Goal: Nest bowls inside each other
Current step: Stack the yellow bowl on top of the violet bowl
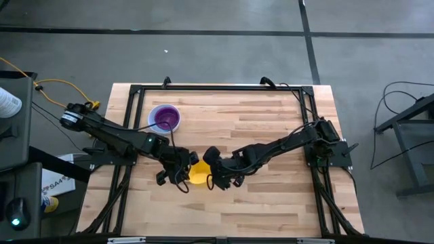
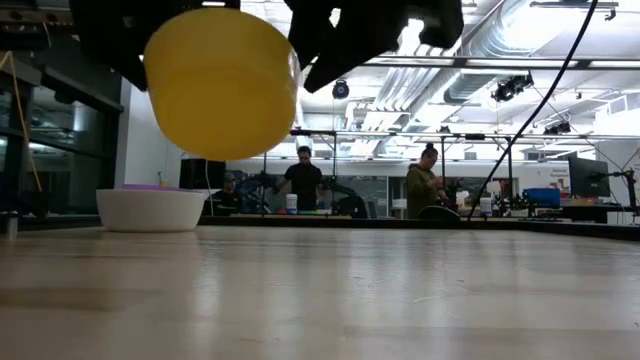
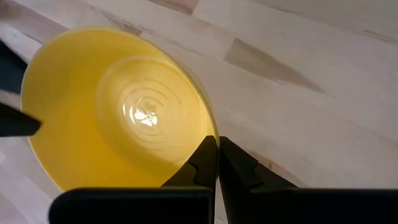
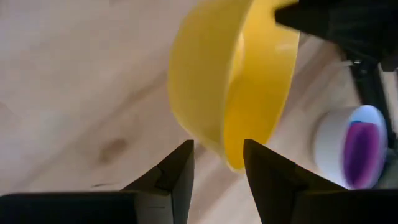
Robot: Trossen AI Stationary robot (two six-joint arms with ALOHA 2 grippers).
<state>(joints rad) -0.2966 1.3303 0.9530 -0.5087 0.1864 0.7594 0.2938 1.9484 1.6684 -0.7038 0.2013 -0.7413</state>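
1. The left gripper (image 1: 182, 169) has its jaws pinched together on the rim of the yellow bowl (image 1: 198, 172), which hangs clear above the counter (image 1: 271, 129), tilted on its side
2. The right gripper (image 1: 215, 177) sits just on the far side of the yellow bowl from the left one; its jaws stand apart with the bowl's rim between them, not clamped as far as can be seen
3. Well away from the yellow bowl, toward the counter's back edge on the left arm's side, the white bowl (image 1: 165, 118) rests on the counter with the purple bowl (image 1: 165, 119) nested in it
4. Step in hand, as I judge it: passing or steadying the yellow bowl between the arms
5. Next move calls for one secure grip, levelling the yellow bowl mouth-up, then carrying it over the purple bowl and lowering it in
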